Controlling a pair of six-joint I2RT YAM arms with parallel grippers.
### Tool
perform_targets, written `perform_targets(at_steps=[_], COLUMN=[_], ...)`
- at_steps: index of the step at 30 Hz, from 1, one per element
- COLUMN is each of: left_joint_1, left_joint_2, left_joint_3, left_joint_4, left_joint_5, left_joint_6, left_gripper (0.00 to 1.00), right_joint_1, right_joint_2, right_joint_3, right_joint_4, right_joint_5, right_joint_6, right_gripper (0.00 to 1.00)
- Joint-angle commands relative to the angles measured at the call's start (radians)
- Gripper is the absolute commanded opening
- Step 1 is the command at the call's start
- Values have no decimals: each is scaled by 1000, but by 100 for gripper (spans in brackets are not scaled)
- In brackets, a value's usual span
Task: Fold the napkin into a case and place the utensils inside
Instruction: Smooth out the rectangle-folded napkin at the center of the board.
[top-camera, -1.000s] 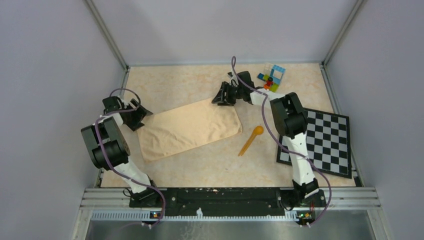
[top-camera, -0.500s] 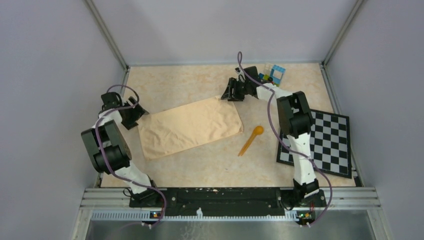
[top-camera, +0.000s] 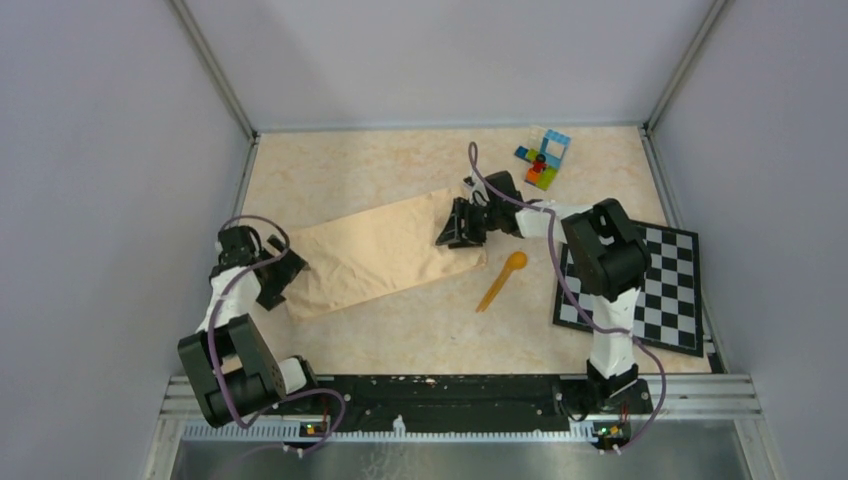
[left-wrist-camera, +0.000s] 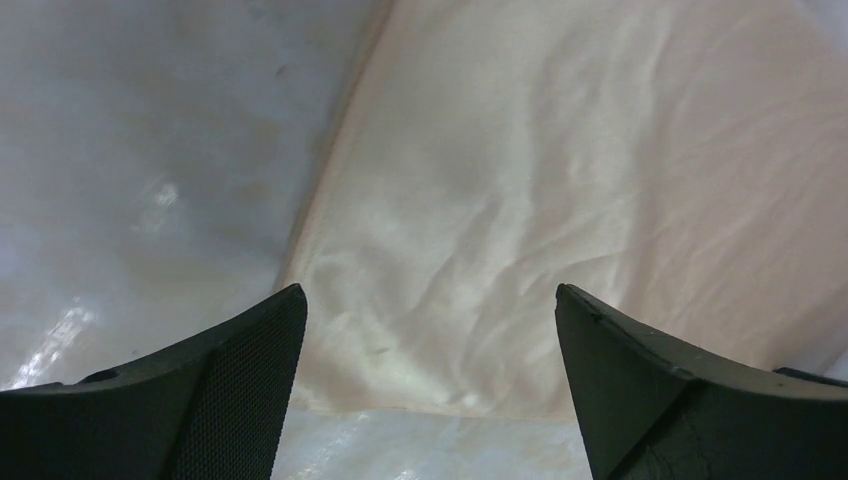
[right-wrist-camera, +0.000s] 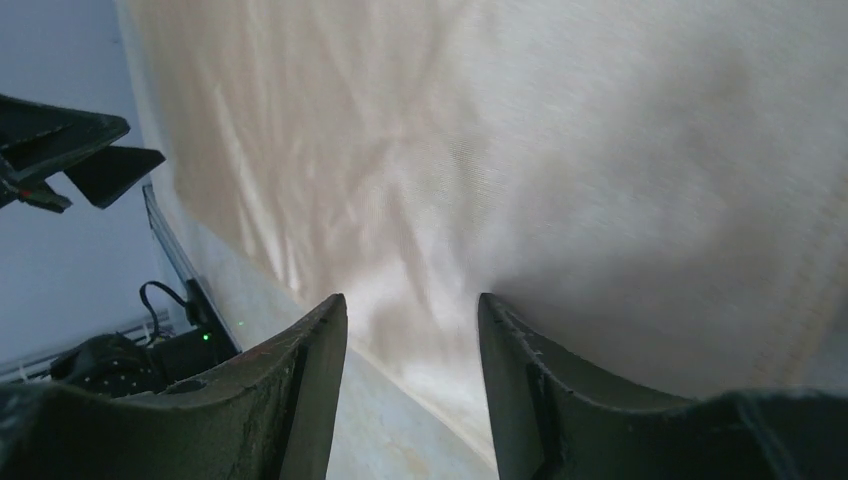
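Note:
The peach-tan napkin (top-camera: 385, 255) lies flat and slanted in the middle of the table. My left gripper (top-camera: 280, 275) is at its near-left end. In the left wrist view the gripper (left-wrist-camera: 428, 295) is wide open, with the napkin's corner (left-wrist-camera: 560, 180) between its fingers (left-wrist-camera: 230, 390). My right gripper (top-camera: 455, 225) is over the napkin's right end. In the right wrist view it (right-wrist-camera: 410, 300) is open, with the napkin's edge (right-wrist-camera: 600, 150) running between its fingers (right-wrist-camera: 540, 390). Two orange utensils (top-camera: 503, 278), stacked together, lie on the table right of the napkin.
A black-and-white checkered board (top-camera: 640, 285) lies at the right. Multicoloured toy bricks (top-camera: 543, 157) sit at the back right. Grey walls close in the table at the left, back and right. A metal rail (top-camera: 450, 395) runs along the near edge.
Both grippers have moved nearer: the left from the napkin's far-left corner to its near-left end, the right from behind the far-right corner to over the right end. The napkin and utensils stay put.

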Motion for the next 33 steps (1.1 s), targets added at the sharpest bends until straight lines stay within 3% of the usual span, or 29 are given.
perform_targets(at_steps=[1,8,11,14,17,20,26,31,33], left_joint_1=[45,55,49,15,-78,-136,-146,-154,-154], left_joint_2=[-77,-50,-127,-213,-202,-179,-135,-83,-67], left_joint_3=[-76,-10,44,32,3,-38,-80,-93,-93], left_joint_4=[-30,-181,-211,-165,-161,-139,-30,-29,-86], left_joint_5=[-19,-135,-162,-44,74,103,168,168,102], left_joint_6=[-66,-136,-104,-74,-143,-188,-191,-176,-175], left_gripper=[98,99,99,99,99,99,99,99,99], right_joint_1=[-73,-105,-94,-78,-75,-76,-75,-75,-79], right_joint_2=[-66,-108,-155,-183,-204,-216,-217,-200,-189], right_joint_3=[-111,-163,-157,-136,-133,-123,-142,-151,-142], right_joint_4=[81,5,3,-34,-21,-41,-32,-32,-49], right_joint_5=[-2,79,70,56,40,40,38,70,88], right_joint_6=[3,-49,-49,-45,-25,-35,-43,-50,-62], right_gripper=[51,49,49,50,50,50,49,49,49])
